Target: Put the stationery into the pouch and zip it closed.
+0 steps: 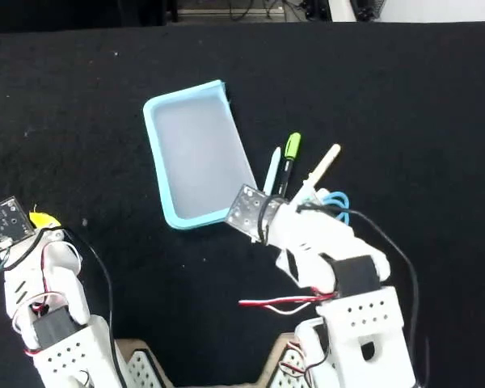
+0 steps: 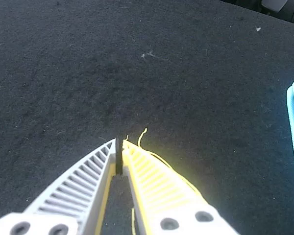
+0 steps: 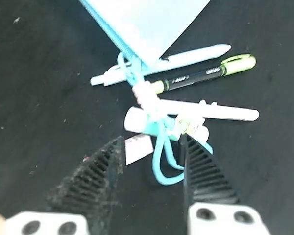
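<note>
The pouch (image 1: pixel 198 149) lies flat on the black bench (image 1: pixel 388 97). It is pale and see-through, with a bright blue edge. It looks thin, soft and floppy, so I think it would sag if picked up by one corner. The blue edge by the zip looks like the best place to hold it. I cannot tell if the zip is open.

Three pens lie side by side just next to the pouch's near corner. There is a pale blue pen (image 1: pixel 272 171), a black pen with a green cap (image 1: pixel 287 170) and a white pen (image 1: pixel 321 170). The pale blue one touches the pouch corner. They look light, hard and smooth. Round pens like these could roll or slip, so a pinch across the middle seems safest.

A blue loop (image 3: pixel 156 156) lies by the white pen. I cannot tell what it is.

The right gripper (image 3: pixel 151 142) hangs low over the blue loop. Its jaws are partly open with nothing held, and the loop lies between them.

The left gripper (image 2: pixel 120 147) sits off to the side over bare bench, well away from the pens. Its jaws are pressed together and hold nothing.
</note>
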